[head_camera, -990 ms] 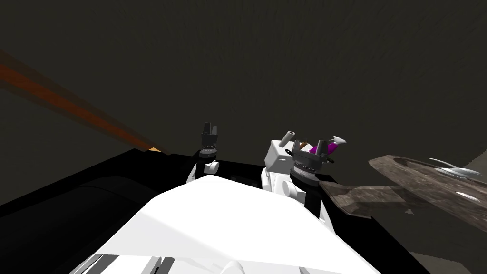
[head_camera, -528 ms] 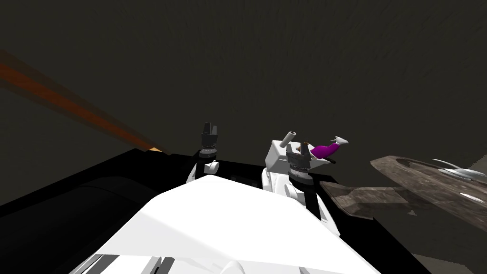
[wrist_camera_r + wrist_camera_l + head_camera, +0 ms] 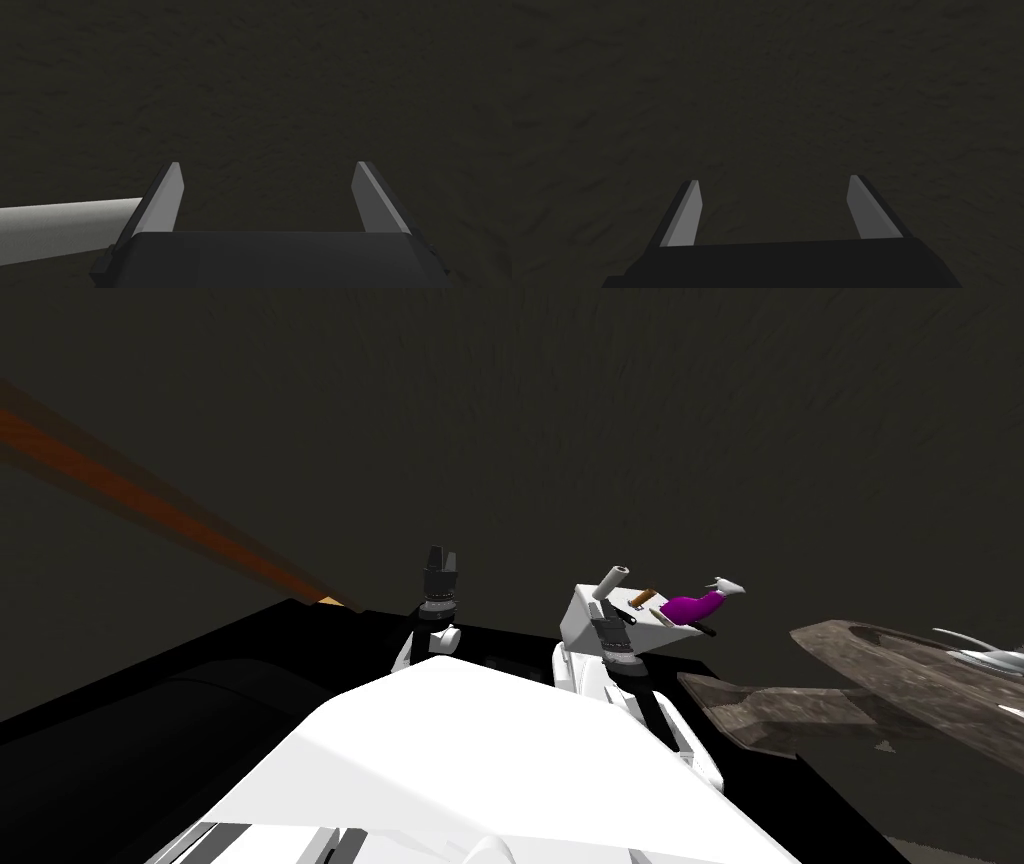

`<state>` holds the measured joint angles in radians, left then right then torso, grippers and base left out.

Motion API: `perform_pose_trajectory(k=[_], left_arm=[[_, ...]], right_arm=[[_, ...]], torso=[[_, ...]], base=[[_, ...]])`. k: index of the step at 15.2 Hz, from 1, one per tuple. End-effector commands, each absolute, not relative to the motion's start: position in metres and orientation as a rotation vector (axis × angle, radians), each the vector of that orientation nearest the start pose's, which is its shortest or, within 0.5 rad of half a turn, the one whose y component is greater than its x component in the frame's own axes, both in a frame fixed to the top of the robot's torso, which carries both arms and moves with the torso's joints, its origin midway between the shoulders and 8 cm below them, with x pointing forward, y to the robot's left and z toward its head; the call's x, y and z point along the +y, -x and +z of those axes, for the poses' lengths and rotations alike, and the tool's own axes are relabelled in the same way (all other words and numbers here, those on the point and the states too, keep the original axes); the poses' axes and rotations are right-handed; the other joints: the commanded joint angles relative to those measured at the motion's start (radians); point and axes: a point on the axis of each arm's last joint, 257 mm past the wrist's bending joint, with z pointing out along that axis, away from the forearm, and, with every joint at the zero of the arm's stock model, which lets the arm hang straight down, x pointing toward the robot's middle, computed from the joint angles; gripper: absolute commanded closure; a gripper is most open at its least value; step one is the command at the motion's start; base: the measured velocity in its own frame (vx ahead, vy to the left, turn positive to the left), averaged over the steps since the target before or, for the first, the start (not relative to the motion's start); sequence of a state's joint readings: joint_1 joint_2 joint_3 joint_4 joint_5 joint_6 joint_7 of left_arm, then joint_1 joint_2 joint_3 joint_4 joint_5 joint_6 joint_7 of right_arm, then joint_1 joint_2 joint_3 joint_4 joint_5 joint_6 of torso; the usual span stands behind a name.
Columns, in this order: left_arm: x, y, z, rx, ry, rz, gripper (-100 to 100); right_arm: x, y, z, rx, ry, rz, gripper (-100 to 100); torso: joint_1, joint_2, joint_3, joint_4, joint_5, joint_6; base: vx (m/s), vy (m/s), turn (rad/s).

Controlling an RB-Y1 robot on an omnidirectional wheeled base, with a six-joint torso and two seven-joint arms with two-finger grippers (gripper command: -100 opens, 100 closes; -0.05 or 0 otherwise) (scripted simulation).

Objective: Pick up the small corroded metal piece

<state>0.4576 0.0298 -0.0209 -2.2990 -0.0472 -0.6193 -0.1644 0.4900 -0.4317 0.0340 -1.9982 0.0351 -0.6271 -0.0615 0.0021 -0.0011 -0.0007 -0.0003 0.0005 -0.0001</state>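
A small rusty-brown piece (image 3: pixel 641 595) lies on top of a white block (image 3: pixel 578 623) just right of my chest, between a grey cylinder (image 3: pixel 612 580) and a purple object (image 3: pixel 690 606) with a white tip. My right gripper (image 3: pixel 600 611) is at the block's near edge, short of the brown piece, fingers open and empty. In the right wrist view the right gripper (image 3: pixel 267 192) faces a dim, dark surface, with a pale bar (image 3: pixel 65 227) beside one finger. My left gripper (image 3: pixel 441 558) hangs to the left, open and empty, and the left gripper (image 3: pixel 774 207) faces the same dim surface.
A mottled brown counter (image 3: pixel 850 688) with a silvery tap (image 3: pixel 975 643) juts in at the right. A black area lies around my chest. An orange-brown strip (image 3: pixel 150 503) runs diagonally at the left. A short black item (image 3: pixel 626 614) lies on the block.
My right gripper has drawn back from over the purple object towards my chest, uncovering the brown piece. The head view has shifted slightly. The left arm has stayed still.
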Motion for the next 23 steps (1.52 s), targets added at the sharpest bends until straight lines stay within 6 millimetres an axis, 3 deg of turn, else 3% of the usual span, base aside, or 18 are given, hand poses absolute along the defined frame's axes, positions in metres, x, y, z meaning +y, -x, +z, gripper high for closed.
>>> perform_pose_trajectory(k=[1,2,3,4,6,7,8,9,11,12,15,16,18,19,20,21,23], left_arm=[[0.253,-0.322,0.066,0.567,0.412,-1.192,0],[0.253,-0.322,0.066,0.567,0.412,-1.192,0],[0.253,-0.322,0.066,0.567,0.412,-1.192,0],[0.253,-0.322,0.066,0.567,0.412,-1.192,0],[0.253,-0.322,0.066,0.567,0.412,-1.192,0],[0.253,-0.322,0.066,0.567,0.412,-1.192,0],[0.253,-0.322,0.066,0.567,0.412,-1.192,0],[0.253,-0.322,0.066,0.567,0.412,-1.192,0],[0.253,-0.322,0.066,0.567,0.412,-1.192,0],[0.253,-0.322,0.066,0.567,0.412,-1.192,0],[0.253,-0.322,0.066,0.567,0.412,-1.192,0],[0.253,-0.322,0.066,0.567,0.412,-1.192,0],[0.253,-0.322,0.066,0.567,0.412,-1.192,0],[0.253,-0.322,0.066,0.567,0.412,-1.192,0],[0.253,-0.322,0.066,0.567,0.412,-1.192,0],[0.253,-0.322,0.066,0.567,0.412,-1.192,0],[0.253,-0.322,0.066,0.567,0.412,-1.192,0]], right_arm=[[-0.26,-0.365,-0.096,1.131,-0.452,1.28,-100],[-0.262,-0.366,-0.119,1.207,-0.437,1.237,-100],[-0.262,-0.366,-0.119,1.216,-0.429,1.234,-100],[-0.265,-0.365,-0.139,1.276,-0.414,1.195,-100],[-0.268,-0.365,-0.144,1.301,-0.402,1.184,-100],[-0.273,-0.362,-0.166,1.376,-0.378,1.135,-100],[-0.275,-0.362,-0.168,1.387,-0.372,1.13,-100],[-0.282,-0.358,-0.19,1.455,-0.35,1.08,-100],[-0.285,-0.358,-0.193,1.474,-0.338,1.07,-100],[-0.293,-0.352,-0.212,1.544,-0.302,1.018,-100],[-0.312,-0.344,-0.241,1.646,-0.26,0.939,-100],[-0.324,-0.337,-0.26,1.708,-0.23,0.883,-100],[-0.33,-0.336,-0.263,1.73,-0.215,0.867,-100],[-0.348,-0.326,-0.284,1.802,-0.183,0.8,-100],[-0.35,-0.325,-0.283,1.812,-0.166,0.792,-100],[-0.367,-0.315,-0.3,1.875,-0.129,0.73,-100],[-0.373,-0.314,-0.301,1.892,-0.114,0.715,-100]], torso=[[0.0,0.0,0.0,0.0,0.0,0.0],[0.0,0.0,0.0,0.0,0.0,0.0],[0.0,0.0,0.0,0.0,0.0,0.0],[0.0,0.0,0.0,0.0,0.0,0.0],[0.0,0.0,0.0,0.0,0.0,0.0],[0.0,0.0,0.0,0.0,0.0,0.0],[0.0,0.0,0.0,0.0,0.0,0.0],[0.0,0.0,0.0,0.0,0.0,0.0],[0.0,0.0,0.0,0.0,0.0,0.0],[0.0,0.0,0.0,0.0,0.0,0.0],[0.0,0.0,0.0,0.0,0.0,0.0],[0.0,0.0,0.0,0.0,0.0,0.0],[0.001,0.0,0.0,0.0,0.0,0.0],[0.0,0.0,0.0,0.0,0.0,0.0],[0.0,0.0,0.0,0.0,0.0,0.0],[0.0,0.0,0.0,0.0,0.0,0.0],[0.0,0.0,0.0,0.0,0.0,0.0]], base=[[0.009,0.025,0.005],[0.008,0.03,0.028],[0.007,0.032,0.03],[0.01,0.04,0.042],[0.01,0.035,0.027],[0.012,0.033,0.035],[0.013,0.034,0.045],[0.018,0.043,0.059],[0.013,0.037,0.032],[0.008,0.032,0.044],[0.007,0.039,0.059],[0.017,0.048,0.081],[0.012,0.037,0.037],[0.008,0.034,0.061],[0.009,0.032,0.057],[0.014,0.038,0.077],[0.012,0.032,0.046]])
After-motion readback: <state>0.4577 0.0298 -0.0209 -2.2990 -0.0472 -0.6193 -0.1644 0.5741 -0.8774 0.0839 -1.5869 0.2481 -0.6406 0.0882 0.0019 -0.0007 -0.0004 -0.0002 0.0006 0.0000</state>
